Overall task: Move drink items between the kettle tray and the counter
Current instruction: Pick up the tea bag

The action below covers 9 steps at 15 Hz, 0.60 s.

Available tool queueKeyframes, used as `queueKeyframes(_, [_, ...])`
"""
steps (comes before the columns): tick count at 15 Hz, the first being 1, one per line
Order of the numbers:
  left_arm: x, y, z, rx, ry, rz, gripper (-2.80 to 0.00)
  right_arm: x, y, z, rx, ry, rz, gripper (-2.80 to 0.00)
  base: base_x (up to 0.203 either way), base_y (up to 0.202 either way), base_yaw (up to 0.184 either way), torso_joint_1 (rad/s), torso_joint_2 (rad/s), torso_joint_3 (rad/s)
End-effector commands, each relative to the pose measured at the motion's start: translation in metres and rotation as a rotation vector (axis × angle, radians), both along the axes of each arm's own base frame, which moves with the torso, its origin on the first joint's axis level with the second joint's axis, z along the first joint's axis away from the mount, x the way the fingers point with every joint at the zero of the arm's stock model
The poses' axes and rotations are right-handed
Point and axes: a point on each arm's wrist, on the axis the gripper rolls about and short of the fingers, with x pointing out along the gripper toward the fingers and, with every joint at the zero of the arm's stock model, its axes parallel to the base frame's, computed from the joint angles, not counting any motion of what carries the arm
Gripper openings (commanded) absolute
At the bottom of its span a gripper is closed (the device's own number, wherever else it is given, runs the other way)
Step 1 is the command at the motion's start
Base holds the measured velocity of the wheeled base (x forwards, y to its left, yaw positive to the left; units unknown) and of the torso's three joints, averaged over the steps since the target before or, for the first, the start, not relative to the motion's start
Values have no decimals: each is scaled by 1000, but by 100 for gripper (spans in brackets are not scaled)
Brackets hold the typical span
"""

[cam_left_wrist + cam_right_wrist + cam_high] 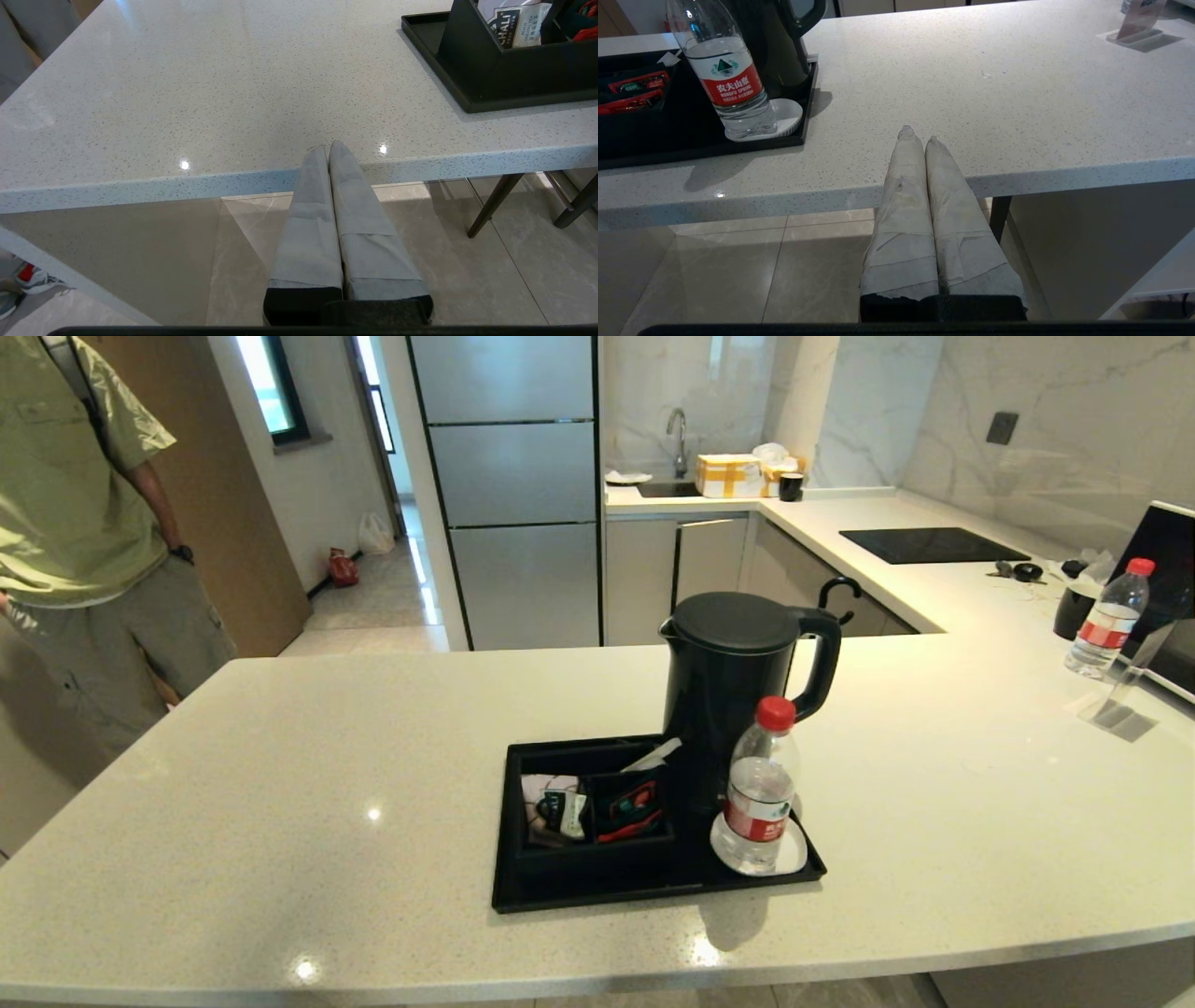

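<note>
On the counter (280,756), the kettle tray (597,891) holds the black kettle (728,691), a water bottle (761,793) on the white coaster (794,854), and sachets (560,807) in its compartments. My left tool (328,148) and right tool (919,135) hang closed and empty off the counter's edge.

Black kettle (724,695), speckled off-white counter (280,784)

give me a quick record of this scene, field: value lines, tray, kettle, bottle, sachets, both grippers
tray: black tray on the counter
kettle: black kettle upright at the tray's far end, lid shut
bottle: red-capped water bottle upright on the white coaster
sachets: packets in the tray's compartments
left gripper: left gripper shut, empty, at the counter's near edge, apart from the tray
right gripper: right gripper shut, empty, at the near edge, beside the tray
</note>
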Motion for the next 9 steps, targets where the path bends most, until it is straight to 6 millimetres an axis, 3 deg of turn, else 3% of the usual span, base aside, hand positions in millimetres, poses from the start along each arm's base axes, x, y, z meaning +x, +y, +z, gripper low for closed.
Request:
queueKeyframes(1, [0,0,0,2,2,-1,-280,0,0,0,0,-1,0,-280,0,0,0,0,0,0])
queueKeyframes(9, [1,0,7,32,24,9,-280,0,0,0,0,-1,0,-280,0,0,0,0,0,0])
